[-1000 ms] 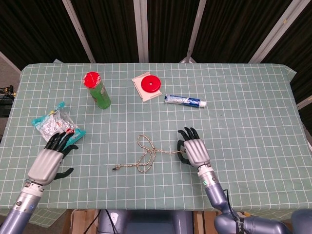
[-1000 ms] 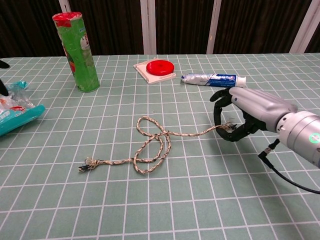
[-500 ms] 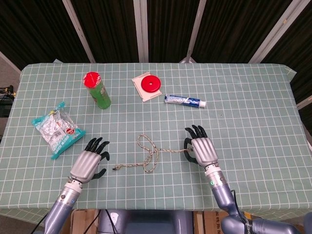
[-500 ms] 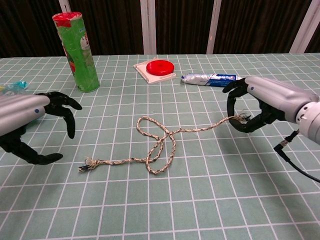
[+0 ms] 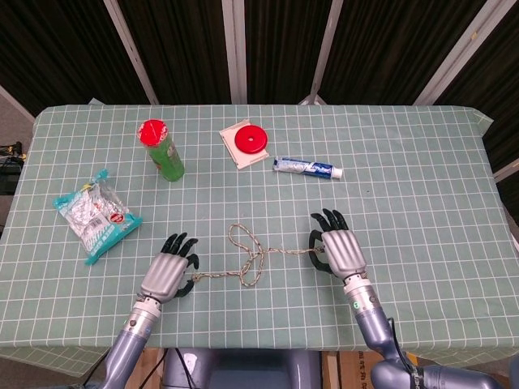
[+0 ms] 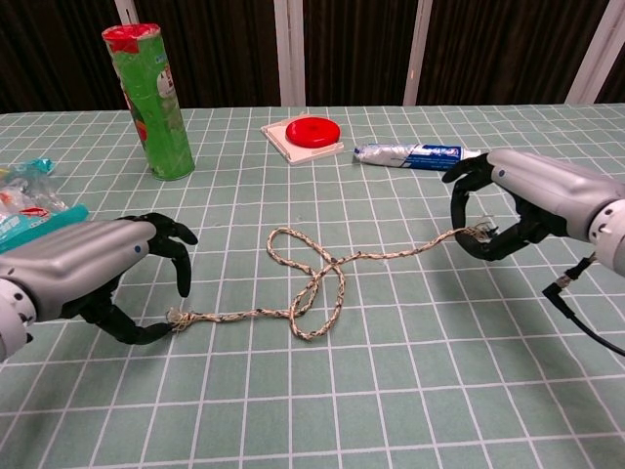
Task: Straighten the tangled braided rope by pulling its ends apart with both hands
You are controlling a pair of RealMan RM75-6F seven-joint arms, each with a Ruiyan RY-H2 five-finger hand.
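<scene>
The braided rope lies on the green checked tablecloth with a loose loop in its middle. From the loop its right part runs taut to my right hand, which pinches the right end just above the cloth. The left part trails along the cloth to my left hand. That hand arches over the frayed left end, thumb beside it and fingers curved above with a gap, not closed on it.
A green can with a red lid stands at the back left. A red disc on a white square and a toothpaste tube lie at the back. A snack bag lies far left.
My left hand has moved right from beside the snack bag to the rope's left end. My right hand pulled its end a little rightward, drawing part of the loop after it.
</scene>
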